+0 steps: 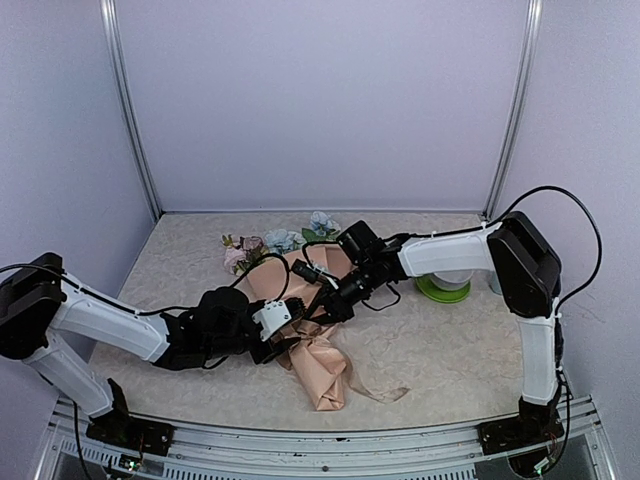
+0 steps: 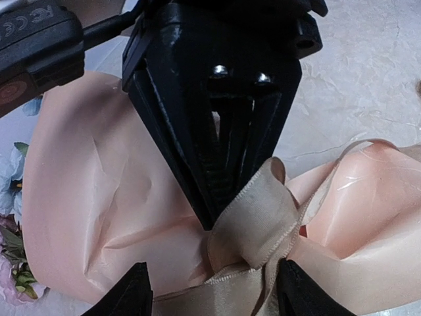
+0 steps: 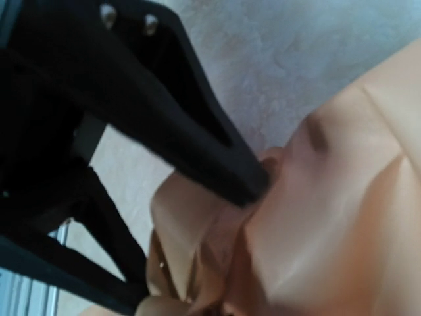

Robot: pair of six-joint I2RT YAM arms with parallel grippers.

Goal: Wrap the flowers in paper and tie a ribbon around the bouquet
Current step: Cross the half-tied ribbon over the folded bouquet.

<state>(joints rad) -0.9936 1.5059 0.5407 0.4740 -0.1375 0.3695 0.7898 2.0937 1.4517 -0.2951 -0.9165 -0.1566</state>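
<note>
The table (image 1: pixel 440 350) carried the bouquet (image 1: pixel 318 368), which lay slantwise with its tail toward the arms. The ribbon (image 2: pixel 256 224) looped round the bouquet's waist. The left end effector (image 2: pixel 214 293), spread wide, straddled that loop. The right end effector (image 2: pixel 212 217), nearly closed, touched it from the bouquet's far side, though I could not tell whether it gripped.

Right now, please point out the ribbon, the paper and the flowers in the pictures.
ribbon (image 2: pixel 253 214): left wrist view, on the upright loop.
paper (image 2: pixel 82 197): left wrist view, on the smooth sheet left of the ribbon.
flowers (image 1: pixel 282 240): top view, on a pale blue bloom.
</note>
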